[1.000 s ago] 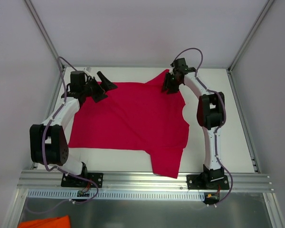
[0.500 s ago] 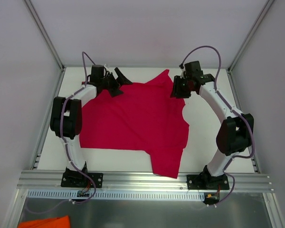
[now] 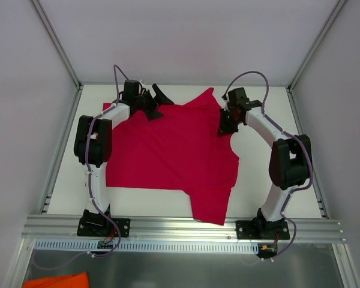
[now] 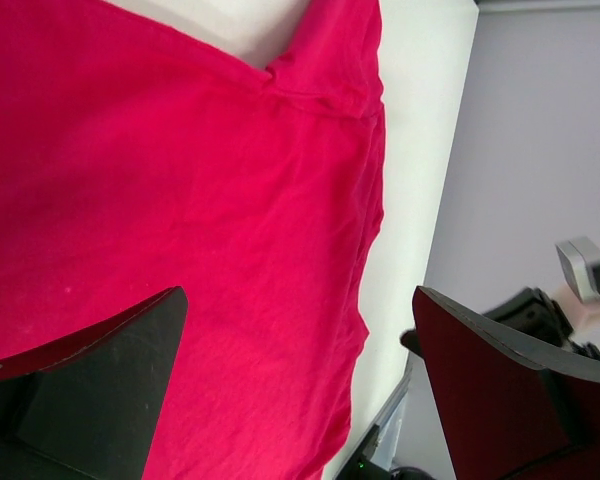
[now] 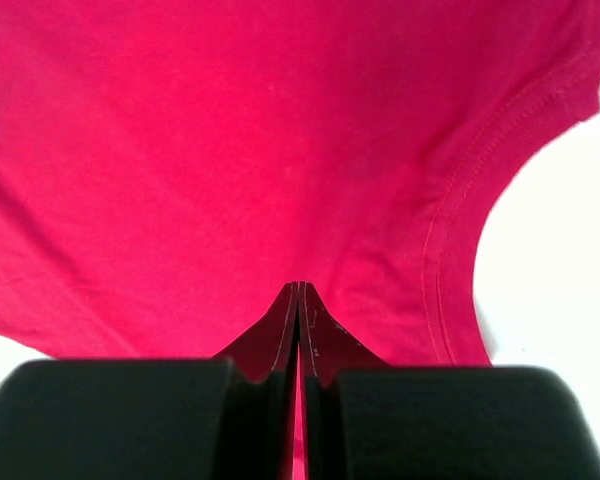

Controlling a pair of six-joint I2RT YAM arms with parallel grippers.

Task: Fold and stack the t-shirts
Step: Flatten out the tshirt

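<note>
Top external view: the t-shirt [image 3: 168, 150] lies spread on the white table [image 3: 276, 180].
Left gripper [image 3: 157, 103]: fingers wide apart, holding nothing, above the shirt's far edge, near its middle.
Right gripper [image 3: 226, 127]: fingers pressed together, holding nothing, above the fabric beside the curved seam at the shirt's right edge.

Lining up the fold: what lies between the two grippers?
The t-shirt: the top external view shows its red fabric spanning from the left gripper to the right gripper.
</note>
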